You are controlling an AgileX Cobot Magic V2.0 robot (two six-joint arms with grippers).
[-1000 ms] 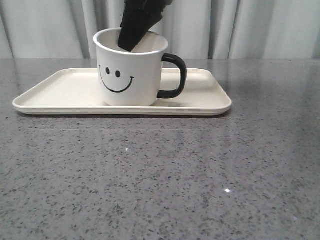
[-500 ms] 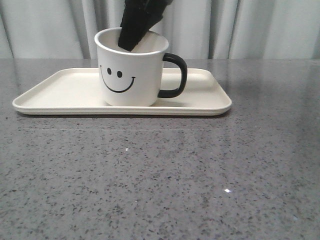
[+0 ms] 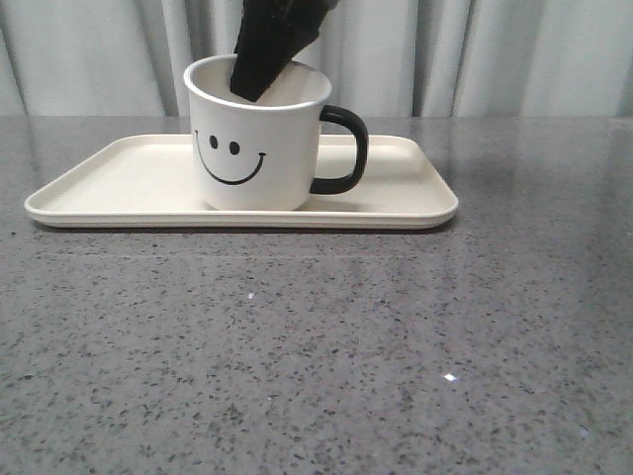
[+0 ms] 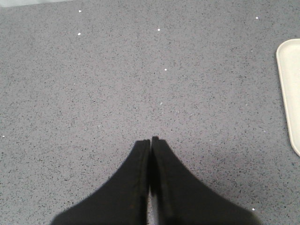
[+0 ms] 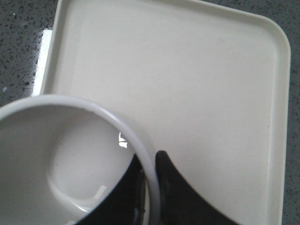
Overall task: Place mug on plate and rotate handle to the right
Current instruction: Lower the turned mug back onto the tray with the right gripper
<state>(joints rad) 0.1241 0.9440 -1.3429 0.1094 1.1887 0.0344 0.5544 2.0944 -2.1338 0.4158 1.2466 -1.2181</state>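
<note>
On the near stretch of the grey table (image 3: 316,346) nothing of mine shows in the front view; my left gripper (image 4: 150,140) hangs over bare stone off to the side, its jaws pressed together on nothing, with only an edge of the plate (image 4: 289,93) in its sight. Further back, the mug (image 3: 259,139) stands on the plate (image 3: 119,183), its axis tilted and its smiley turned to the front camera. Over the last second it has wobbled only a touch, sideways and back, and the handle (image 3: 344,148) has stayed pointing to my right (so I judge both placing and turning as good as done). My right gripper (image 5: 151,176) is still pinched on the mug's rim, one finger inside the cup and one outside against the wall. What is left, I reckon, is to let go and lift clear without nudging the handle off its heading
</note>
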